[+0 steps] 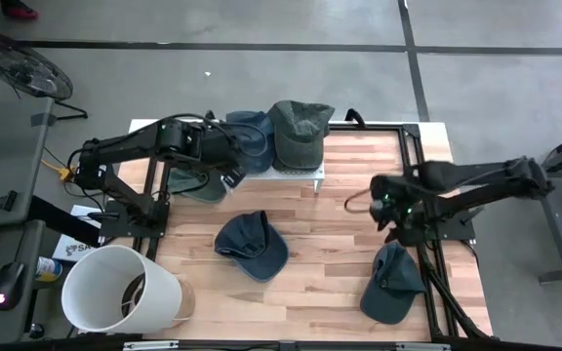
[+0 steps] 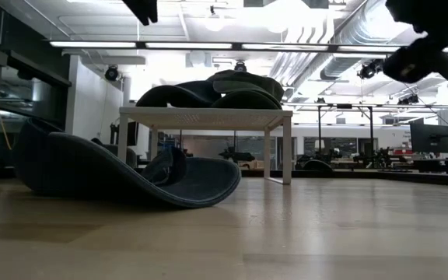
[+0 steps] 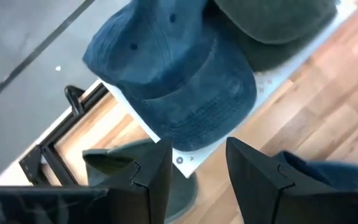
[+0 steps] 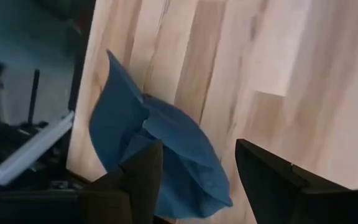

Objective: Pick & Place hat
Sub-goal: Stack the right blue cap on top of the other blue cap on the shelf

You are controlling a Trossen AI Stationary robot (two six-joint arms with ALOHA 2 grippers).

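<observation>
Right gripper point(image 1: 386, 208) up off the table near the right edge, fingers point(image 4: 143, 171) parted and empty, aimed down at the blue cap point(image 1: 394, 283) lying by the near right corner, beside the right rail; soft cloth, crumpled, light, sure to sag and fold when lifted; best bite judged to be the stiffer brim or a pinch of the crown's raised fold, not the flat limp panel.

Left gripper point(image 1: 230, 175) hanging spread and empty at the near-left corner of the white stand point(image 1: 296, 173), over by the far edge; blue corduroy-like cap point(image 3: 179, 81) and green cap point(image 1: 301, 129) piled on top, ribbed, rounded crowns; another green cap point(image 1: 195, 185) on the wood below the arm.

Mid-table, dark blue cap point(image 1: 251, 244) upside down, brim curled up, hollow showing; pale butcher-block planks point(image 1: 330, 244), smooth, likely slippery under cloth.
</observation>
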